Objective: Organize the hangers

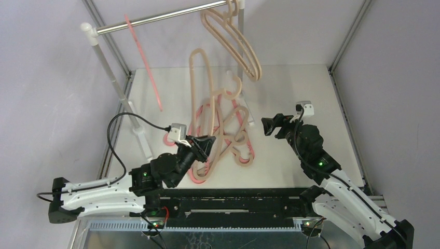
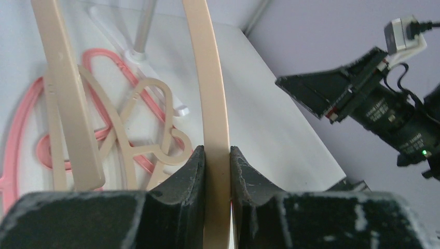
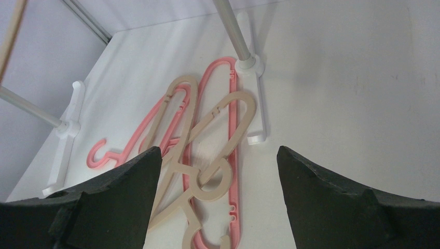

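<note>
Left claw (image 2: 217, 155) clenched on one bar of beige hanger (image 2: 205, 78), hanger upright; L arm raised, reaching fwd toward table (image 1: 301, 104) ctr. Right claw (image 1: 269, 126) spread wide, holding nothing, R arm raised beside hanger pile (image 1: 228, 136). Other beige hangers (image 1: 250, 59) hang on rail (image 1: 155, 19).

The left arm (image 1: 104, 189) reaches inward, jaws clamped narrow; the right arm (image 1: 342, 196) hovers raised, jaws spread wide
</note>
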You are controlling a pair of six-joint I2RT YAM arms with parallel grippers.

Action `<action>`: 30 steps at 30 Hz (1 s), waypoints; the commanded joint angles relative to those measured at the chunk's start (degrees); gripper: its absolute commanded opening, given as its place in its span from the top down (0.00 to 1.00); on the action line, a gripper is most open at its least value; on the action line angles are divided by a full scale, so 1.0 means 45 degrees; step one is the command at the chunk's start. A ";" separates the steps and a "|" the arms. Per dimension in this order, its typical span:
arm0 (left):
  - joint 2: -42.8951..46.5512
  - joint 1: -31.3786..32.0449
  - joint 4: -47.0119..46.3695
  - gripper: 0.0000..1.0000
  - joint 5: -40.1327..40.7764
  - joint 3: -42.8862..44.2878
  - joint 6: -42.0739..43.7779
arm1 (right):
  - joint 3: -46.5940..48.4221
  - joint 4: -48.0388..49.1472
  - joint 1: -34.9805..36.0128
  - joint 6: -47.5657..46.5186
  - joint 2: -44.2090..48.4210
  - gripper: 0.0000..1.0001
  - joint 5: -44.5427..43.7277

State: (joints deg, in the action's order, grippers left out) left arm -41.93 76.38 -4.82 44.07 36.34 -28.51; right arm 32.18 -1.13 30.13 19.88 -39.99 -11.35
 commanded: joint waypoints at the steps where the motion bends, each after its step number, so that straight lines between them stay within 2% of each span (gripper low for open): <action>1: 0.0227 0.0039 -0.0323 1.00 0.1670 0.0318 -0.0073 | -0.0004 0.0395 -0.0073 0.0197 -0.0059 0.11 0.0193; 5: 0.0053 0.0029 -0.1181 1.00 0.2285 0.0771 0.1036 | 0.0001 0.0460 -0.0064 0.0164 -0.0073 0.11 0.0216; 9: -0.0370 -0.0478 -0.2453 1.00 0.2045 0.1514 0.2202 | 0.0016 0.0552 -0.0073 0.0095 -0.0064 0.11 0.0255; 18: -0.2172 -0.2737 -0.3347 1.00 -0.0378 0.3175 0.1525 | 0.0301 0.0392 -0.0131 0.0036 -0.0037 0.11 0.0346; 30: -0.4594 -0.4613 -0.4785 1.00 -0.1948 0.4972 0.0879 | 0.0440 0.0062 -0.0252 0.0002 0.0019 0.11 0.0378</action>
State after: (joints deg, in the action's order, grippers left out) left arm -61.23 57.67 -19.97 38.68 54.52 -23.44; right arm 32.18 -1.17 29.95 19.84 -40.40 -9.89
